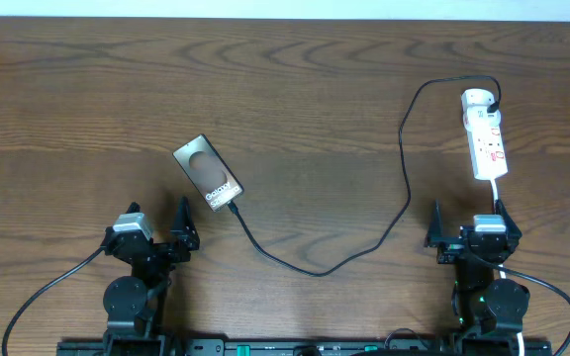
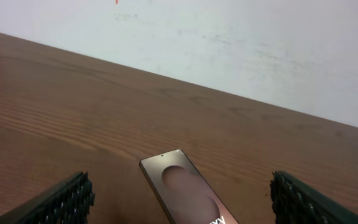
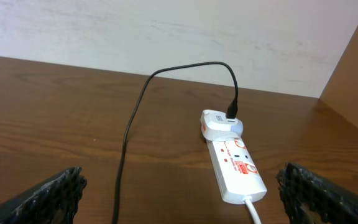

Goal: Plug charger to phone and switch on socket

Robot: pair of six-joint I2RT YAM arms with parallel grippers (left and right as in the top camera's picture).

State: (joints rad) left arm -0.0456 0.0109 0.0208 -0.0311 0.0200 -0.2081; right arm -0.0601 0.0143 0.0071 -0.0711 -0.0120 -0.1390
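While left pincer (image 1: 158,222) and right pincer (image 1: 468,223) gape, left wrist view crops the phone (image 2: 186,190)

Dark brown wood-grain worktop (image 1: 285,89): satin finish, fine visible grain. Slim dark phone slab (image 2: 188,193): glossy, reflective face. White elongated power strip (image 3: 235,163): smooth, shiny plastic. Thin black charger cable (image 3: 124,143): matt, rubbery look.

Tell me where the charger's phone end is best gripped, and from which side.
Grip the charger just behind its tip, at the phone's near short edge. Come straight down with the left end effector, fingers straddling it, since it is thin and lies flat on the table; a sideways approach would probably push it away. Whether the tip is already seated, I cannot tell.
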